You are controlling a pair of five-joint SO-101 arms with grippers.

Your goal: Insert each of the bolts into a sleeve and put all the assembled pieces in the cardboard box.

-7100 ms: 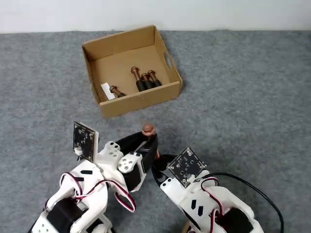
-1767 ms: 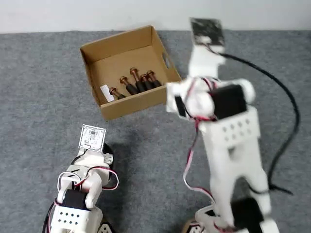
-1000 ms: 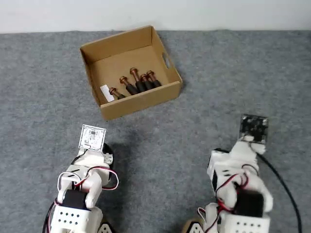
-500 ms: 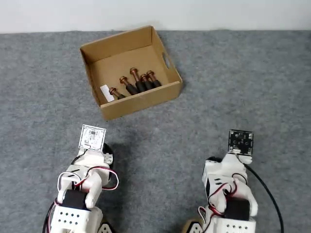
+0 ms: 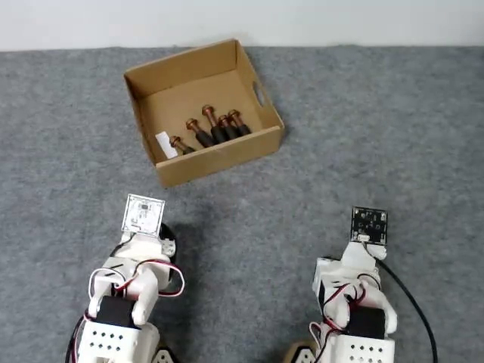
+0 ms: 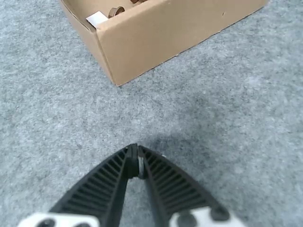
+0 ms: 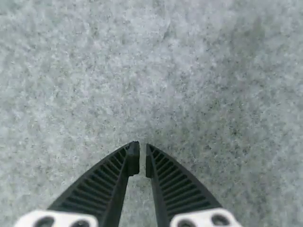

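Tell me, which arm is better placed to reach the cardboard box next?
Left, probably: the left gripper faces the cardboard box just ahead, while the right gripper looks at grey carpet away from it.

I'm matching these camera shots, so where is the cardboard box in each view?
High view: cardboard box, upper left of centre.
Left wrist view: its corner and wall, beyond the left gripper.
Right wrist view: grey mat beyond the right gripper.
Shared landmark: white slip inside the box's corner.

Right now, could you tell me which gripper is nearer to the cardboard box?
Left. The left gripper lies before the cardboard box, facing its near wall; the right gripper lies farther off, over carpet.
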